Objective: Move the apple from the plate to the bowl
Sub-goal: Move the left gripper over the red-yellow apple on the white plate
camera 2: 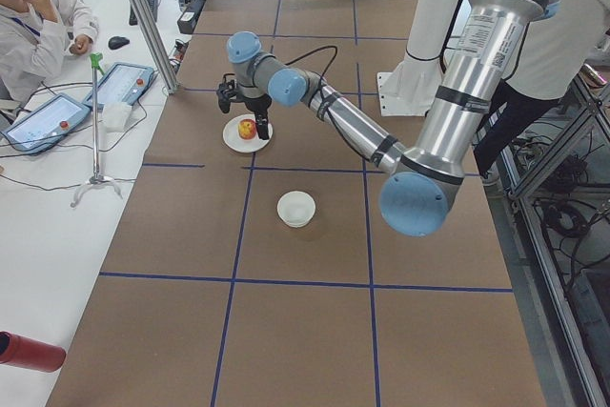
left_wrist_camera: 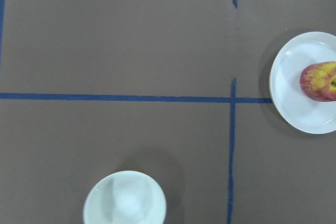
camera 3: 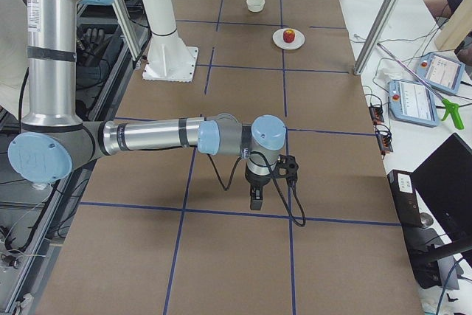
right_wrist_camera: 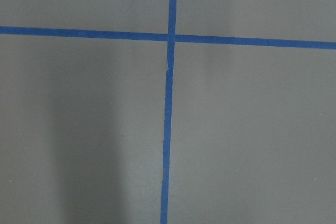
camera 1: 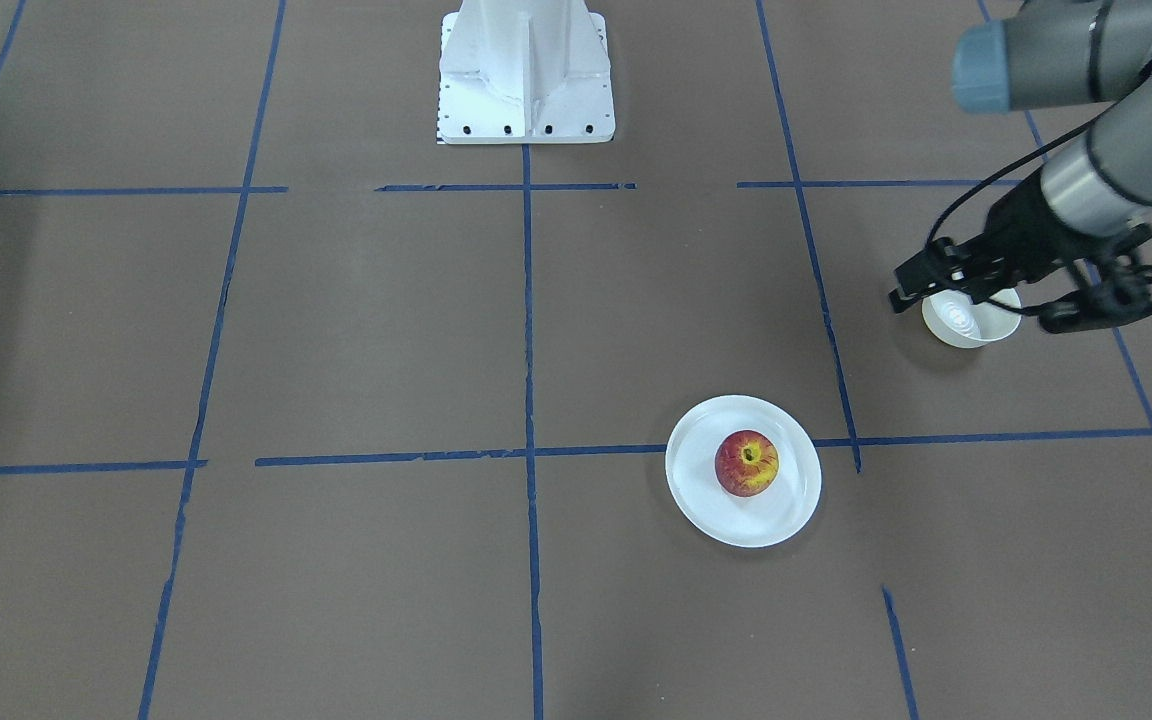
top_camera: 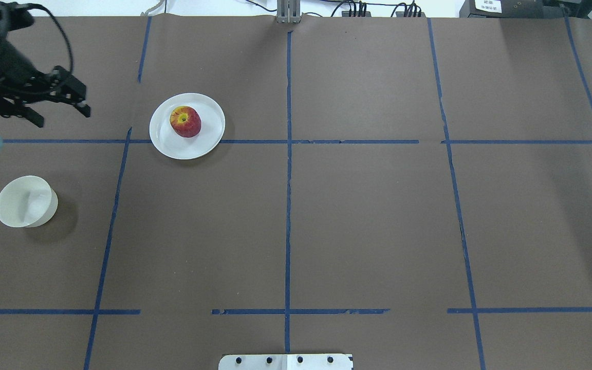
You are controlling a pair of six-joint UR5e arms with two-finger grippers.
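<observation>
The red and yellow apple (camera 1: 747, 463) (top_camera: 185, 122) (left_wrist_camera: 319, 81) lies on the flat white plate (camera 1: 698, 492) (top_camera: 172, 147) (left_wrist_camera: 294, 109). The small deep cream-white bowl (top_camera: 24, 201) (left_wrist_camera: 125, 200) (camera 2: 296, 208) stands empty, apart from the plate; in the front view my left gripper partly covers the bowl (camera 1: 976, 330). My left gripper (camera 1: 976, 312) (top_camera: 62, 117) is open and empty, held high above the table, touching neither. My right gripper (camera 3: 254, 198) shows only in the exterior right view, far from the plate; I cannot tell if it is open or shut.
The robot's white base (camera 1: 526, 75) (top_camera: 285, 362) stands at the table's middle edge. Blue tape lines cross the brown table. An operator (camera 2: 38, 16) sits at a side desk with tablets; a metal post (camera 2: 143, 16) stands near the table's corner.
</observation>
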